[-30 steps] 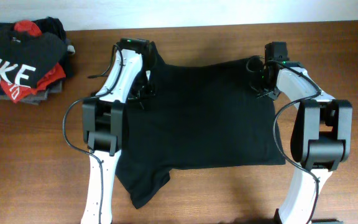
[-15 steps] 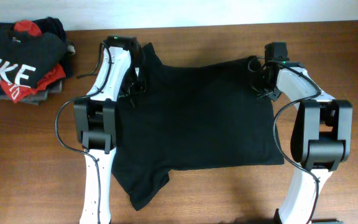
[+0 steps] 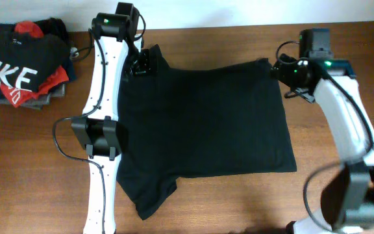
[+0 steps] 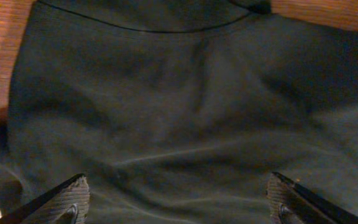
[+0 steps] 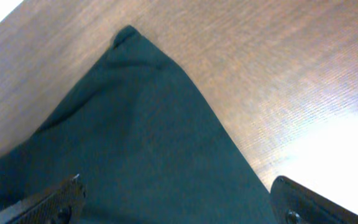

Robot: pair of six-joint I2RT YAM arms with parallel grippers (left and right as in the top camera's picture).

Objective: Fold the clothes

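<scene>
- The black T-shirt [image 3: 206,117] lies spread flat in the middle of the wooden table [image 3: 37,169]. One short sleeve sticks out toward the near edge at the lower left of the overhead view.
- The left gripper [image 3: 141,64] hangs over the shirt's far left corner, by the other sleeve. Its fingertips [image 4: 61,199] stand wide apart, with only wrinkled dark fabric between them (nothing pinched, jaws released).
- The right gripper [image 3: 284,70] hangs at the shirt's far right corner. Its fingertips [image 5: 58,200] are also spread wide, above the pointed cloth corner and bare wood, and hold nothing.
- A stack of folded garments [image 3: 44,88] sits at the table's far left corner, well apart from the T-shirt. A black NIKE shirt [image 3: 18,62] lies on top, with red and grey showing beneath.
</scene>
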